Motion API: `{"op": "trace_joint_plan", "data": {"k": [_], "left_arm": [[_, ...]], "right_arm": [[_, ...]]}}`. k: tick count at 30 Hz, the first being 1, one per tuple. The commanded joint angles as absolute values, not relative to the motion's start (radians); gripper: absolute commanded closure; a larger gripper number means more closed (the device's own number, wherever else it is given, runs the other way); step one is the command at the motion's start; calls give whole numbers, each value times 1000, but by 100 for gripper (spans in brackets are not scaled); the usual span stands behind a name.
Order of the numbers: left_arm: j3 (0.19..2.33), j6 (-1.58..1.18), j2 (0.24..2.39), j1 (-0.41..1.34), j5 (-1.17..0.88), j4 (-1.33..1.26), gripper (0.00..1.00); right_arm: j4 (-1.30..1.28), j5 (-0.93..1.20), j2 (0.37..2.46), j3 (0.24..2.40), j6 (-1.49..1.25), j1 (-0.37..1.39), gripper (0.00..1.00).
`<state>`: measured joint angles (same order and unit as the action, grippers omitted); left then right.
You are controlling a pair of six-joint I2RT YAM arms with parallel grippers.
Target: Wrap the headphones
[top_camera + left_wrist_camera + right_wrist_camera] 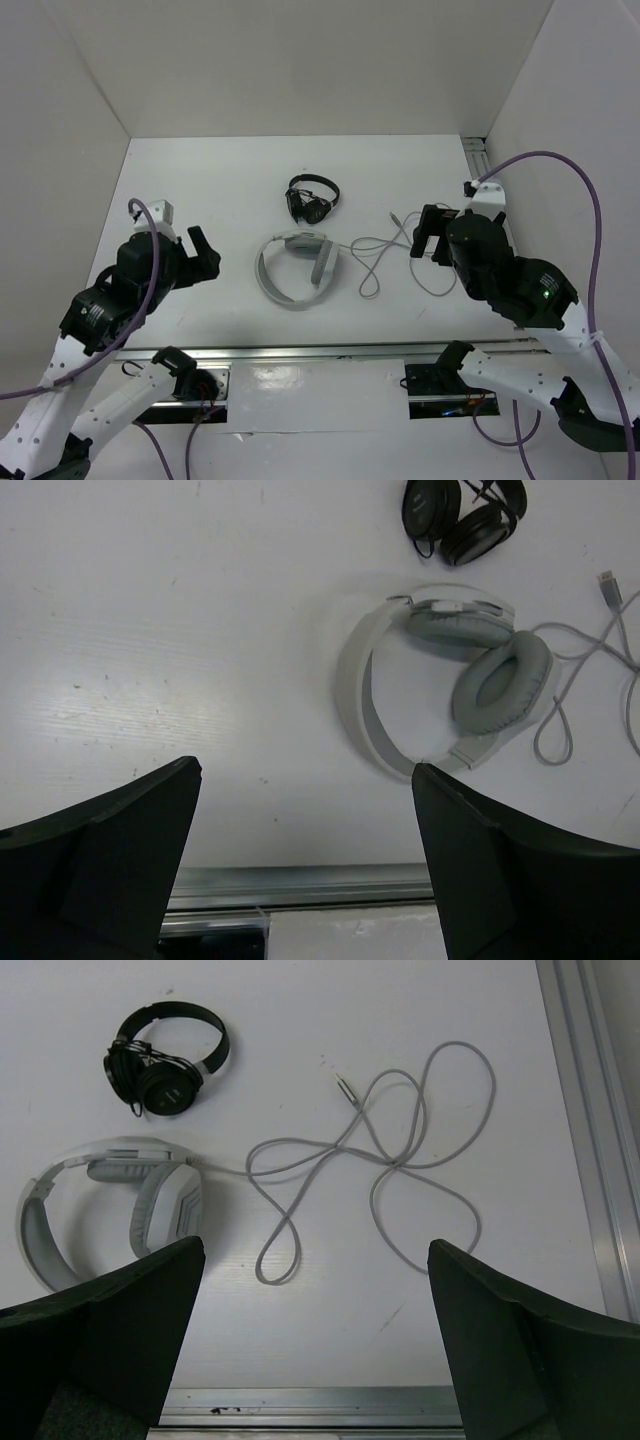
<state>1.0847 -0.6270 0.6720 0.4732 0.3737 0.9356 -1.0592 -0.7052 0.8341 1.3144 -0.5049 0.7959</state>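
The left arm is raised over the left part of the desk. Its left end effector is angled toward the far right, with the fingers spread wide and nothing between them. The right arm reaches in from the near right. The right end effector hangs over the right end of the cable, likewise spread and empty. The white and grey headphones lie flat near the desk centre, between the two end effectors and touching neither. The crown of the headband points near-left and both ear cups are folded in at the far-right end, so the long axis runs near-left to far-right. In the left wrist view one grey ear pad faces up. The cable leaves the far cup and runs right in loose, crossing loops, ending at the plug on the far right. The small black headphones lie just beyond, apart from the white pair. In the right wrist view a finger covers the near part of the headband. The left wrist view cuts the cable off at its right edge. Whether the cable loops lie over or under one another cannot be told.
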Motion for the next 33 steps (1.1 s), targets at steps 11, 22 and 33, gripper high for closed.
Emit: {"op": "trace_joint_plan", "data": {"k": [11, 22, 33], "left_arm": [[812, -929, 945, 615, 274, 571, 0], [802, -1327, 1344, 811, 515, 568, 0], [810, -1388, 1564, 790, 588, 554, 8]], "right_arm": [[-983, -715, 902, 1247, -486, 785, 0], [-905, -626, 911, 1216, -468, 785, 0], [-828, -566, 902, 1169, -448, 776, 0]]}}
